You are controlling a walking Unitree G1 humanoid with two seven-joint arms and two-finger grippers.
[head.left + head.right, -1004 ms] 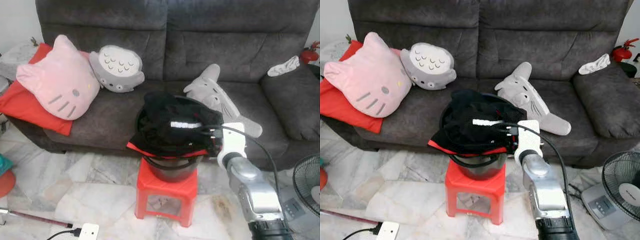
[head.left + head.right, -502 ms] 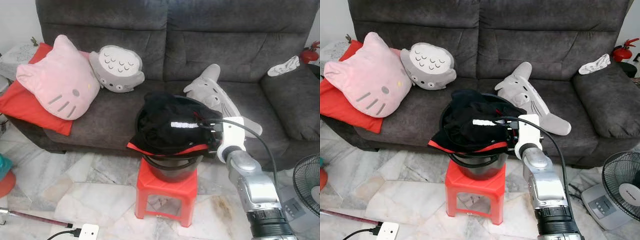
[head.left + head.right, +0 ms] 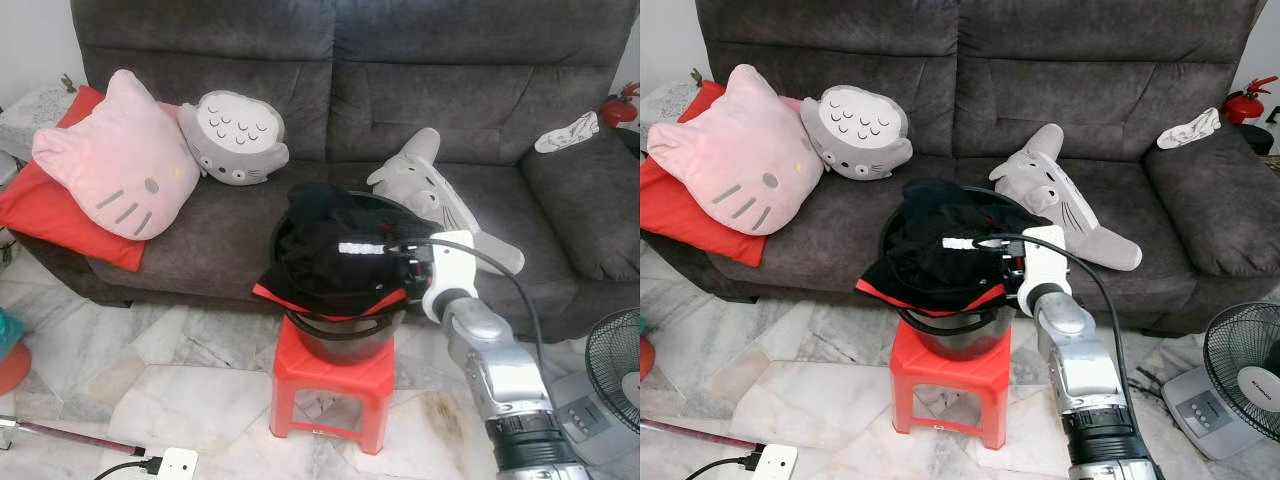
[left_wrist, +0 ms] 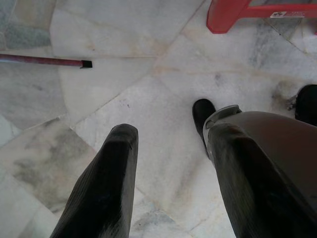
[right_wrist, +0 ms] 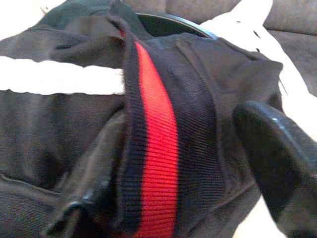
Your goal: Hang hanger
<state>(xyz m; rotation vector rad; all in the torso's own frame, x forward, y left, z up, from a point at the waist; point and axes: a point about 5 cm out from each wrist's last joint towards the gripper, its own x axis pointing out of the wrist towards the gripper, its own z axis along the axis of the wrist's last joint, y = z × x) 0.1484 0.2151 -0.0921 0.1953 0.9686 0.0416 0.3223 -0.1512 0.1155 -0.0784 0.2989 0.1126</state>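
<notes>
Reaching into the heap of dark clothing, the right gripper is sitting at the near edge of the black garment that is spilling over the rim of a black basin; the basin is standing on a red stool in front of the grey sofa; in the right wrist view the two black fingers are standing spread, with a fold of the garment's red-and-black ribbed hem lying between them; whether they are pressing on it I cannot tell; a white stripe is running across the cloth just beyond the jaws. No hanger can be made out among the clothes.

Hanging idle, the left gripper is pointing down at the marble floor with its jaws spread and nothing between them; a red rod is lying well beyond them.

Behind the basin a pink cat cushion, a round grey plush and a long grey plush are resting on the sofa; a fan is standing off to the right arm's side.
</notes>
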